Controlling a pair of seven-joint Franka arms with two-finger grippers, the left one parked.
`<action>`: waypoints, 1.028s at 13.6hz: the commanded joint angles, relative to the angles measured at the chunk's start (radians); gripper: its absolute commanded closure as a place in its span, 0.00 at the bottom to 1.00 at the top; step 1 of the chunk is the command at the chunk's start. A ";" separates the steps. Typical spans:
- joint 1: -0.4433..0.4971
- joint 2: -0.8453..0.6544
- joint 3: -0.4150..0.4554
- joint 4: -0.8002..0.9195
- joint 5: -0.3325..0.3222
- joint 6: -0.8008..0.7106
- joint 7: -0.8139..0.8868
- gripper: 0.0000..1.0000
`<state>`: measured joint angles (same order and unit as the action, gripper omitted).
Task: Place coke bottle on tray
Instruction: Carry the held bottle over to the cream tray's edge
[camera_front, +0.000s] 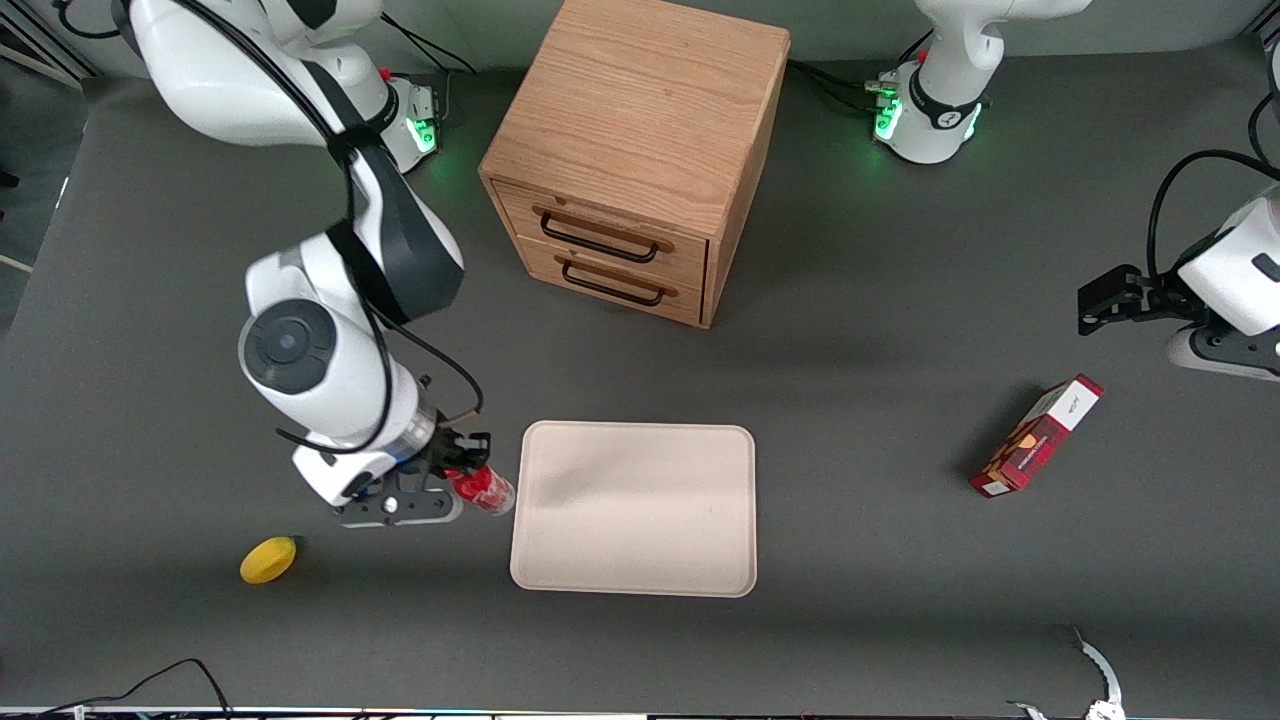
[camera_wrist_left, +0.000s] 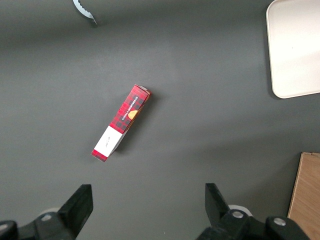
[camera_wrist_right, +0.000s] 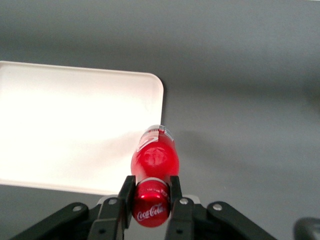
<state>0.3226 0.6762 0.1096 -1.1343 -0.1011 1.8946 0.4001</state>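
Note:
My right gripper (camera_front: 470, 478) is shut on the coke bottle (camera_front: 483, 490), a small red bottle with a red cap and white script logo. The fingers (camera_wrist_right: 126, 196) clamp its cap end (camera_wrist_right: 151, 210), and the bottle (camera_wrist_right: 154, 157) hangs below them, above the table, its base over the tray's edge. The cream tray (camera_front: 634, 508) lies flat right beside the bottle, toward the parked arm's end. In the wrist view the tray's rounded corner (camera_wrist_right: 152, 82) lies beside the bottle's base. The tray (camera_wrist_left: 295, 47) also shows in the left wrist view.
A yellow lemon (camera_front: 268, 559) lies nearer the front camera than my gripper. A wooden two-drawer cabinet (camera_front: 635, 150) stands farther back. A red-and-white carton box (camera_front: 1036, 436) lies toward the parked arm's end.

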 joint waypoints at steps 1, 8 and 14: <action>0.096 0.089 -0.097 0.100 -0.020 0.043 0.046 1.00; 0.127 0.187 -0.111 0.102 -0.019 0.207 0.121 1.00; 0.127 0.206 -0.111 0.102 -0.022 0.213 0.134 0.61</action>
<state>0.4324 0.8563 0.0163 -1.0776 -0.1043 2.1053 0.4976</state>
